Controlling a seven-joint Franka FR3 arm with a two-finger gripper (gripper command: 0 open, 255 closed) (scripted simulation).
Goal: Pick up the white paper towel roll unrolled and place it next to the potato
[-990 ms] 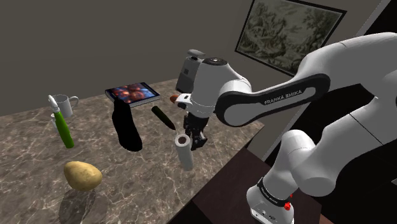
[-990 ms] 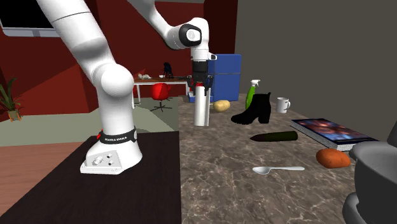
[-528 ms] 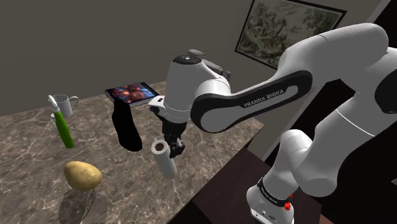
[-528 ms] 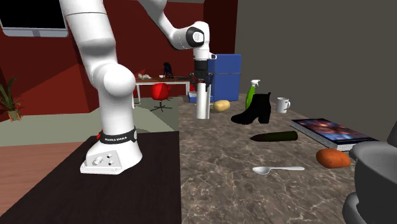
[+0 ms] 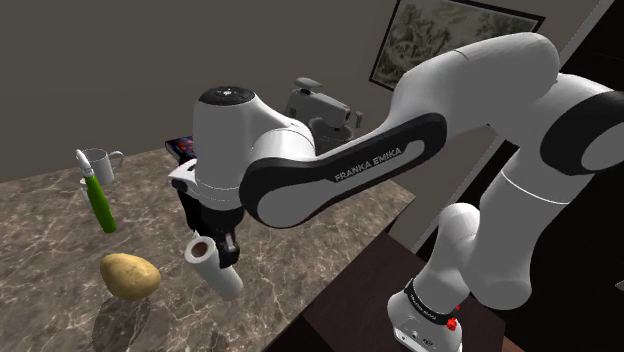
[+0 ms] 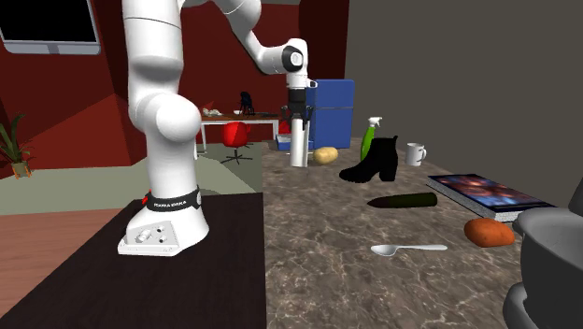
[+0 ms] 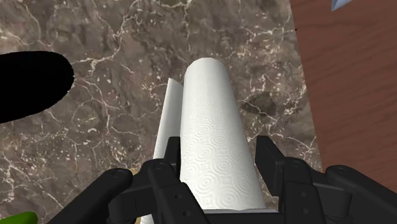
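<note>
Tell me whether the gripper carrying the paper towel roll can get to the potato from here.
Probably yes. The gripper, shut on the paper towel roll, hangs close beside the potato, and the marble counter between them looks bare; the green spray bottle stands farther back.

The shoulder camera is looking down from beside the stand [image 5: 340, 315], over the marble counter [image 5: 50, 215] toward the gripper [image 5: 222, 245]. The second exterior camera is sitting low at the counter's other end, well away from the gripper, facing it along the surface. The wrist camera is peering along the gripper, close against the paper towel roll [image 7: 213, 127]. All three are taking in that roll and the counter beneath the gripper; both exterior views are sharing the potato [image 6: 325, 155] near it.
</note>
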